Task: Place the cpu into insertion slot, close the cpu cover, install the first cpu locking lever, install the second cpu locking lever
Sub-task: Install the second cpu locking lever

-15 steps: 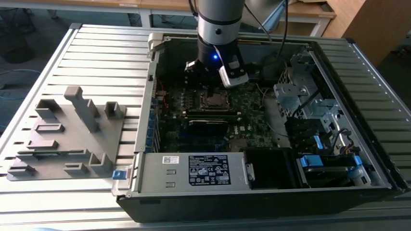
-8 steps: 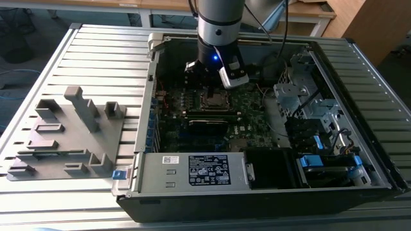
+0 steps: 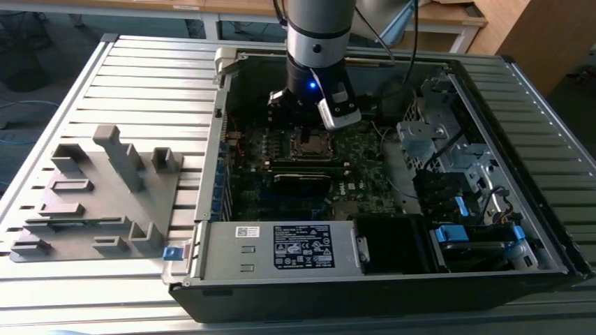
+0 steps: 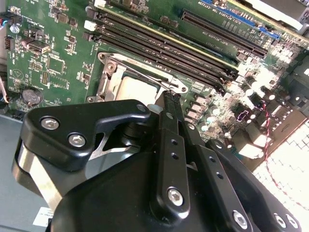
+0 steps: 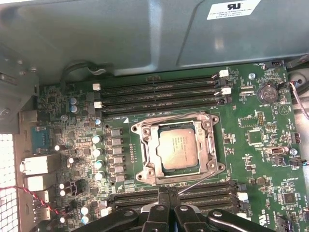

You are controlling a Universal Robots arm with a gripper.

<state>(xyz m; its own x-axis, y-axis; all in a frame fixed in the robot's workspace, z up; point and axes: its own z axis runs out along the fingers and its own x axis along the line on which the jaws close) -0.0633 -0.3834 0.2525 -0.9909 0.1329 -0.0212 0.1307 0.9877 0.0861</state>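
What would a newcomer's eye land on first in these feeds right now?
Probably the dull grey square cpu, seated in the silver-rimmed insertion slot at the middle of the green motherboard, with the thin silver cpu cover framing it. Next, the black pincer, poised at the slot's edge beside a thin wire lever. In the exterior view, the grey arm reaches down into the open black computer case.

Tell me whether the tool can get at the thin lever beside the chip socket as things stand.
Probably yes. The tool sits right at the lever beside the socket, with open board around and nothing lying across the way.
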